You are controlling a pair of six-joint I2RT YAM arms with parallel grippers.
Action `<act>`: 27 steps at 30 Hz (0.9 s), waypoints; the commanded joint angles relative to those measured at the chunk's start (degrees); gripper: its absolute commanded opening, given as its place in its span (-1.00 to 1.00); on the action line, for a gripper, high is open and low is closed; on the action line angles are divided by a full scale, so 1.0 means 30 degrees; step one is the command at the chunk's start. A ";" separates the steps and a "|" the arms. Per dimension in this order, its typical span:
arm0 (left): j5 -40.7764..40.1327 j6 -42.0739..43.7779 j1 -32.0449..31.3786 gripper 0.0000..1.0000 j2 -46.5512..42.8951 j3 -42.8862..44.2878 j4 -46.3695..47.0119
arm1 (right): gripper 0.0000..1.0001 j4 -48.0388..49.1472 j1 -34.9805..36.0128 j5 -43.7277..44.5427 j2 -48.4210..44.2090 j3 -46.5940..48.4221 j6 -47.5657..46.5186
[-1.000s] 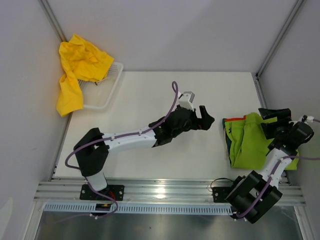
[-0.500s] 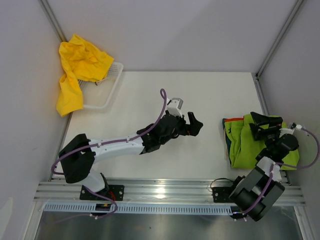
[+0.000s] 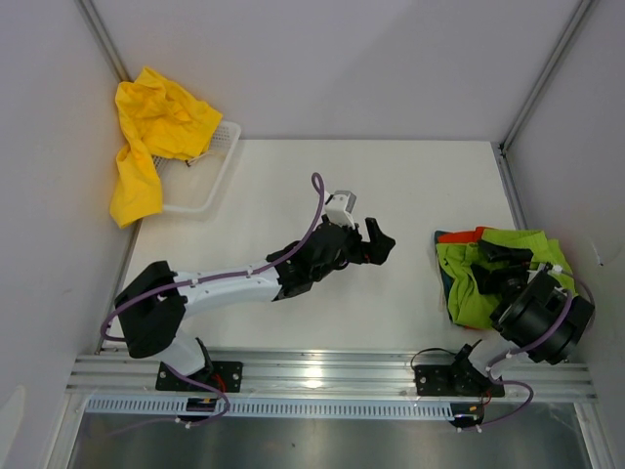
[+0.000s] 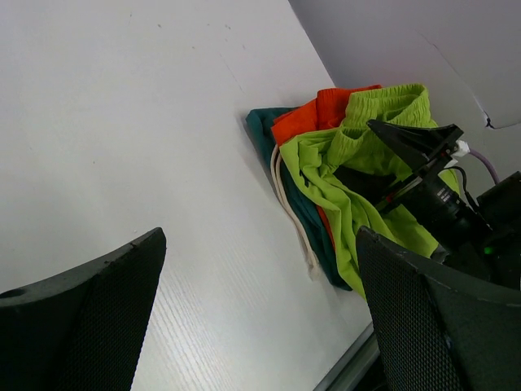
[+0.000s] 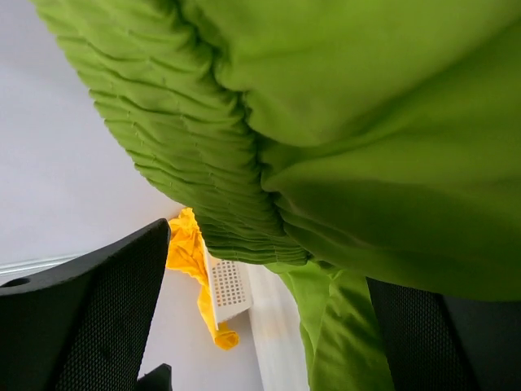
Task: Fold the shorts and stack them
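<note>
Three shorts lie piled at the table's right: lime green shorts (image 3: 467, 288) on top, orange-red shorts (image 3: 457, 235) and dark teal shorts (image 3: 443, 278) showing under them. In the left wrist view the lime green shorts (image 4: 358, 167), orange-red shorts (image 4: 313, 120), teal shorts (image 4: 262, 130) and a pale drawstring (image 4: 285, 195) show. My right gripper (image 3: 491, 256) is open and pushed low against the lime green shorts (image 5: 342, 122), which fill its view. My left gripper (image 3: 376, 242) hangs open and empty over mid-table (image 4: 259, 269). Yellow shorts (image 3: 154, 127) drape over the basket.
A white plastic basket (image 3: 210, 181) stands at the back left corner, also seen as basket (image 5: 228, 285) with yellow shorts (image 5: 191, 261) in the right wrist view. Grey walls close in on three sides. A metal rail (image 3: 322, 376) runs along the near edge.
The left arm drew back to the left, away from the pile, then held still. The right arm swung down and left, pressing its open gripper into the lime green shorts, which bunched up.
</note>
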 commanded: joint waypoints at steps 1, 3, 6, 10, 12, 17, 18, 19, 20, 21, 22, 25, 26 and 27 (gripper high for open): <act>-0.0040 0.0155 0.0118 0.98 0.0116 0.0420 0.0700 | 0.99 0.0653 0.0159 0.0375 0.0511 0.0369 -0.0026; -0.0127 0.0272 0.0117 0.98 0.0088 0.0624 0.0525 | 0.99 -0.0403 0.0423 0.0374 -0.0828 0.0870 -0.0230; -0.0186 0.0389 0.0088 0.98 0.0029 0.0743 0.0436 | 0.99 -0.4235 0.0746 0.0724 -0.4015 0.2274 -0.1457; -0.0157 0.0389 0.0089 0.98 -0.0030 0.0801 0.0377 | 0.99 -1.0645 0.0689 0.1516 -0.8098 0.4705 -0.3801; -0.0128 0.0360 0.0088 0.98 -0.0001 0.0772 0.0377 | 0.99 -1.1625 0.0339 0.1488 -0.8892 0.5904 -0.4215; 0.0136 0.0301 0.0059 0.98 0.0087 0.0976 0.0319 | 0.99 -0.9469 -0.0219 0.0054 -0.6908 0.6615 -0.2521; 0.0136 0.0330 0.0030 0.98 0.0087 0.1006 0.0174 | 0.99 -0.8736 -0.0423 -0.0064 -0.6410 0.6498 -0.1705; 0.0107 0.0388 0.0059 0.98 0.0058 0.1035 0.0114 | 0.99 -0.7453 -0.0454 -0.0181 -0.5883 0.6323 -0.1406; 0.0020 0.0476 0.0059 0.98 0.0000 0.1065 -0.0031 | 0.99 -0.6744 -0.0483 -0.0327 -0.4747 0.6234 -0.1084; -0.0010 0.0535 0.0030 0.98 -0.0088 0.1094 -0.0062 | 0.99 -0.5982 -0.0484 -0.0415 -0.4068 0.6089 -0.0733; -0.0097 0.0564 0.0030 0.98 -0.0118 0.1036 -0.0062 | 0.99 -0.4264 -0.0368 -0.0445 -0.3452 0.5710 -0.0004; -0.0186 0.0653 0.0059 0.98 -0.0118 0.1064 -0.0004 | 0.99 -0.0504 0.0186 0.0050 -0.0845 0.4976 0.1258; -0.0128 0.0624 0.0059 0.98 -0.0031 0.1094 0.0054 | 0.99 -0.0119 0.0480 0.0400 -0.0288 0.4858 0.1205; -0.0041 0.0623 0.0030 0.98 0.0086 0.1181 0.0055 | 0.99 -0.0057 0.1208 0.1071 0.0791 0.5147 0.0769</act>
